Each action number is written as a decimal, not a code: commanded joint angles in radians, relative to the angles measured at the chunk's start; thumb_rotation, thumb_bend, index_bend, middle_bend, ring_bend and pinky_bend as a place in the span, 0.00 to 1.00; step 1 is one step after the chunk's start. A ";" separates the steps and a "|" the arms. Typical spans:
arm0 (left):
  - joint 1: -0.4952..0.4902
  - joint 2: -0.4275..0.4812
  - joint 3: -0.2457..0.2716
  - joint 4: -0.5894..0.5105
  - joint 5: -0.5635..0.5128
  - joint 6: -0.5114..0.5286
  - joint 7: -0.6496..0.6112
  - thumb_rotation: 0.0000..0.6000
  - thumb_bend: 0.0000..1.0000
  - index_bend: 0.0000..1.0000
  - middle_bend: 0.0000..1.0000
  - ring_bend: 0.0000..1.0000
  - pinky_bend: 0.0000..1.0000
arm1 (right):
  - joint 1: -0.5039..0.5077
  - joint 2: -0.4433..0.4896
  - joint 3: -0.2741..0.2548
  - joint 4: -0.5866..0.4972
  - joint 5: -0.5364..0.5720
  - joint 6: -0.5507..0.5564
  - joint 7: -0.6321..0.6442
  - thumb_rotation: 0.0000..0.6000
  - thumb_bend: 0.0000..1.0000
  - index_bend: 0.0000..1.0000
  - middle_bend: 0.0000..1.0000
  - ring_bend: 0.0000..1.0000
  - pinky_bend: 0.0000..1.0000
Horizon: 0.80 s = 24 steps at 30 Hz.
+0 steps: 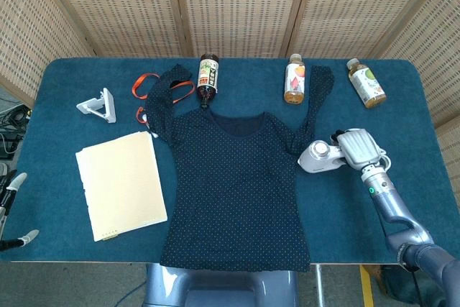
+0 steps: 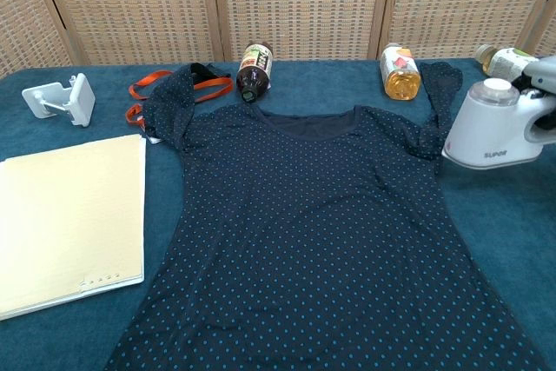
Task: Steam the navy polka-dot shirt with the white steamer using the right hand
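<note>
Right hand grips the steamer beside the shirt.

The right hand (image 1: 358, 148) is closed around the handle of the white steamer (image 1: 319, 157), held just beside the right sleeve of the navy polka-dot shirt (image 1: 237, 192), which lies flat on the table (image 1: 57, 84).

Navy polka-dot shirt (image 1: 237, 177), white steamer (image 1: 318, 157)

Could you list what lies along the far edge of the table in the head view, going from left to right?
White stand → orange strap → dark bottle → orange bottle → green-labelled bottle.
</note>
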 commanded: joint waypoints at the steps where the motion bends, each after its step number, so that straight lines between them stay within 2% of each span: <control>1: -0.001 0.000 0.000 -0.001 -0.001 -0.002 -0.001 1.00 0.00 0.00 0.00 0.00 0.00 | 0.002 0.044 0.015 0.006 -0.041 0.112 0.065 1.00 1.00 0.70 0.56 0.62 0.87; 7: -0.005 0.002 0.001 -0.005 -0.002 -0.007 -0.003 1.00 0.00 0.00 0.00 0.00 0.00 | 0.030 0.104 0.047 -0.080 -0.069 0.203 0.079 1.00 1.00 0.70 0.56 0.63 0.89; 14: -0.014 0.001 0.001 -0.007 -0.006 -0.022 -0.001 1.00 0.00 0.00 0.00 0.00 0.00 | 0.105 0.158 0.062 -0.326 -0.094 0.149 -0.024 1.00 1.00 0.70 0.56 0.63 0.89; 19: -0.021 0.002 -0.001 -0.001 -0.018 -0.035 -0.010 1.00 0.00 0.00 0.00 0.00 0.00 | 0.164 0.114 0.068 -0.410 -0.106 0.094 -0.131 1.00 1.00 0.70 0.56 0.64 0.89; 24: -0.029 0.002 -0.007 0.012 -0.038 -0.052 -0.029 1.00 0.00 0.00 0.00 0.00 0.00 | 0.226 0.004 0.048 -0.400 -0.150 0.053 -0.217 1.00 1.00 0.70 0.56 0.64 0.89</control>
